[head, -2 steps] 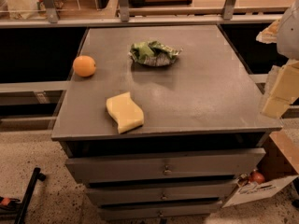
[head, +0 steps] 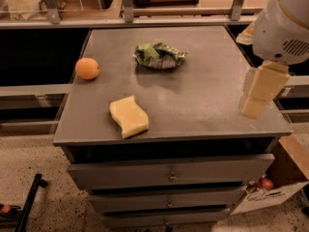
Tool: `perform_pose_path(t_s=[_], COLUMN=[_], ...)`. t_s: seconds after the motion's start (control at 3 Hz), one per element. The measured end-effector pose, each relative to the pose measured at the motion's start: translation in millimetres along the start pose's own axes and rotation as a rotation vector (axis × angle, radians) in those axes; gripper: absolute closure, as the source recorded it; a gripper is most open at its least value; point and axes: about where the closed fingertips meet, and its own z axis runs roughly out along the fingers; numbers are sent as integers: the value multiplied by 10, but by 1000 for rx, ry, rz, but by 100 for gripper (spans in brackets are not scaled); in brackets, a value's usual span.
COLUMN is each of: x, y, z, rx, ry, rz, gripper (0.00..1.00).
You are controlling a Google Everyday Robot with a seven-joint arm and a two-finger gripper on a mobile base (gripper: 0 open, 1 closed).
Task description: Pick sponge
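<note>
The sponge is a pale yellow foam slab with wavy sides. It lies flat near the front left edge of the grey table top. My gripper hangs from the white arm housing at the right. It is above the table's right front corner, far to the right of the sponge and touching nothing. Nothing is in the gripper.
An orange fruit sits at the table's left edge. A crumpled green-and-silver wrapper lies at the back middle. The table is a drawer cabinet. A cardboard box stands on the floor at the right. Railings run behind the table.
The arm and gripper have moved left, from beyond the table's right edge to over its right front corner. The sponge, fruit and wrapper have not moved.
</note>
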Motion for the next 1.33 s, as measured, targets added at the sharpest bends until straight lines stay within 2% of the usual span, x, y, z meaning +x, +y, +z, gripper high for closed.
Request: perform_pose_path(t_s=[0.67,1.0,1.33], x=[-960,-968,-976], y=[-17,-24,-79], z=[394,408,569], rx=[-41,-40,-45], ry=[-59,-57,-30], rz=[-149,-151,-151], gripper=[0,0,0])
